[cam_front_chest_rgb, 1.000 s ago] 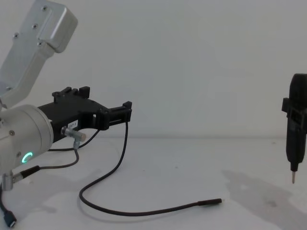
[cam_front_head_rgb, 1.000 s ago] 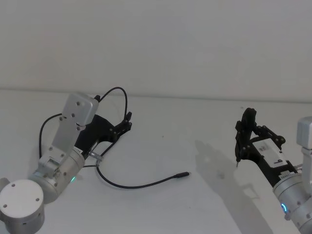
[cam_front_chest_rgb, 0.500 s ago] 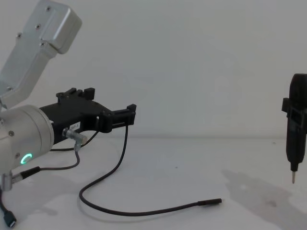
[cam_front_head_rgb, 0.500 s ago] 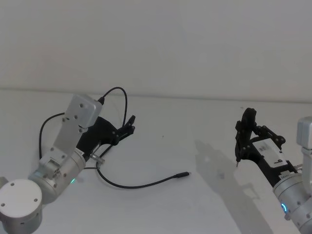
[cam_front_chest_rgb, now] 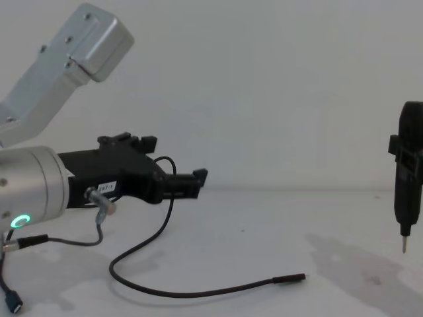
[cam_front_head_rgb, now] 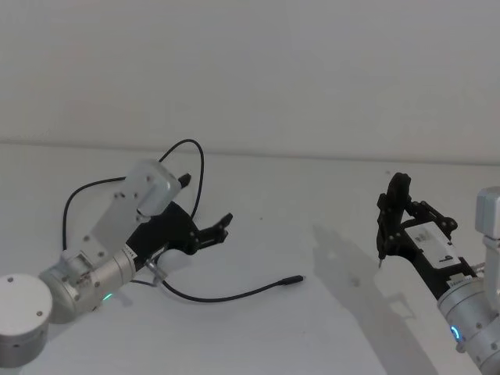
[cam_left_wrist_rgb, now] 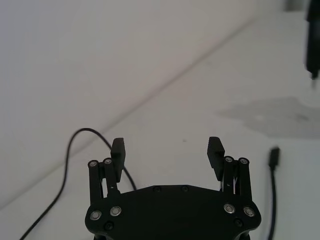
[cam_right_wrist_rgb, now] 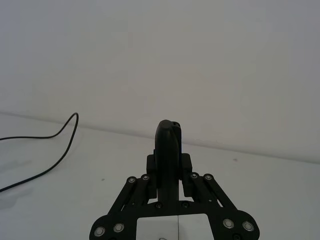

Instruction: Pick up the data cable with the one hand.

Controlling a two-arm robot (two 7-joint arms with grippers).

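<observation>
**Left gripper open over the table, cable not held**

Nearest the robot, on its left, the left gripper (cam_front_head_rgb: 223, 226) reaches forward and toward the middle from its silver wrist cylinder with the green ring light. Its two fingers (cam_left_wrist_rgb: 118, 148) stand wide apart with nothing between them. In the chest view the left gripper hangs clear above the table (cam_front_chest_rgb: 251, 238).

The data cable (cam_front_head_rgb: 226, 298) lies on the table below and in front of that gripper. It curves from under the wrist out toward the middle and ends in its slim plug (cam_front_head_rgb: 293, 280), which lies flat, well apart from the fingertips. From the left wrist the plug (cam_left_wrist_rgb: 273, 156) shows off to one side, outside the span of the fingers.

On the right, the right gripper (cam_front_head_rgb: 391, 220) hovers above the table, closed on a dark pen-shaped tool (cam_front_chest_rgb: 408, 188) whose thin metal tip points down — clear of the surface.

Farther back, the cable rises in a tall arc behind the left gripper and drops away to the left. Behind it stands the plain wall (cam_front_head_rgb: 273, 70).
</observation>
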